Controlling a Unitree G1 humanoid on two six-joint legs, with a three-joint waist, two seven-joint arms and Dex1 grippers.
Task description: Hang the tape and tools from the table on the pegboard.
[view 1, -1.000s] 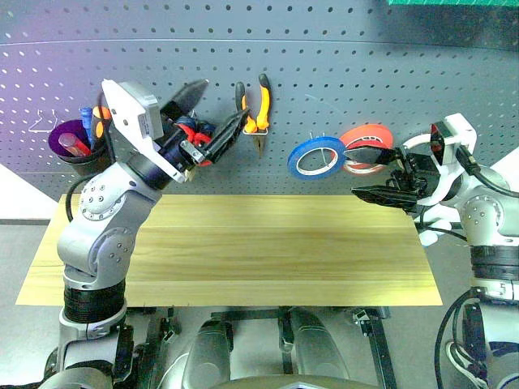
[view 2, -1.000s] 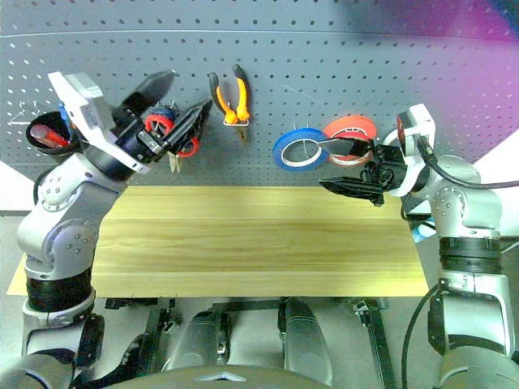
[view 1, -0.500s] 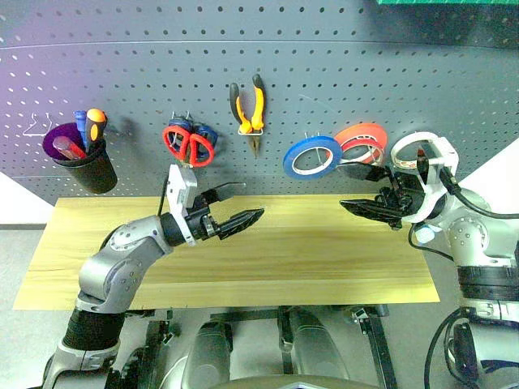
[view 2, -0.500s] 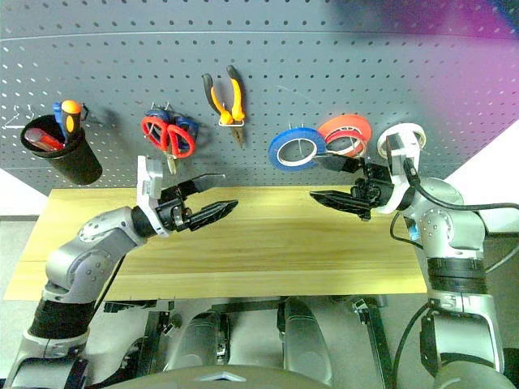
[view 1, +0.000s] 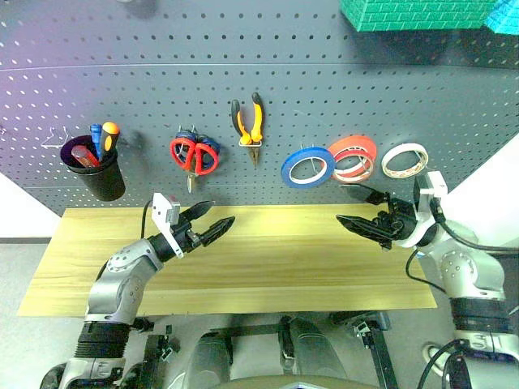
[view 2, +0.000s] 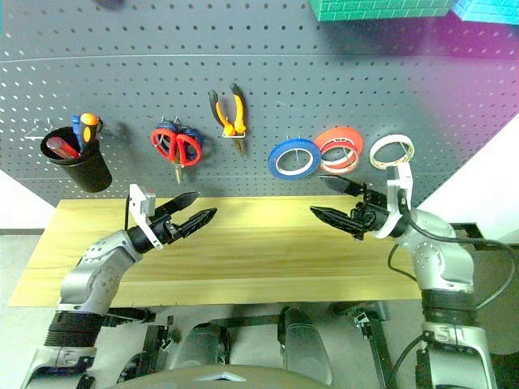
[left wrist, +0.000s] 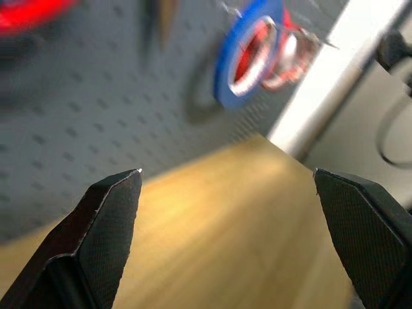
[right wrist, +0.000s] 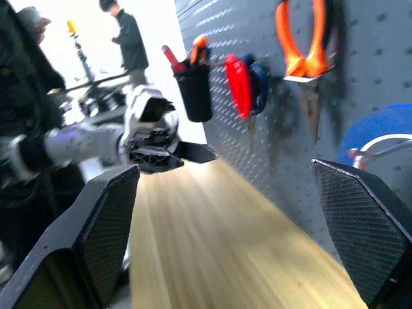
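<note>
On the far left of the pegboard [view 1: 324, 49] a black cup [view 1: 101, 174] held a slim red-handled screwdriver [view 1: 83, 156] among other handles. Next along hung the red-handled scissors [view 1: 190, 154], then the orange-and-black pliers [view 1: 249, 123]. Below them the left claw [view 1: 212, 226] had dropped from in front of the scissors to hover low over the bench [view 1: 268, 267], fingers spread wide and holding nothing. Further right a blue roll [view 1: 307, 167] and a red roll [view 1: 353, 157] hung side by side, and just beside them the whitish tape [view 1: 405, 160] sat on its own hook, apart from any finger. The right claw [view 1: 354, 207] had sunk away from that ring and hung empty above the bench, jaws wide. With both claws withdrawn and everything on the board, the hanging looked finished.
</note>
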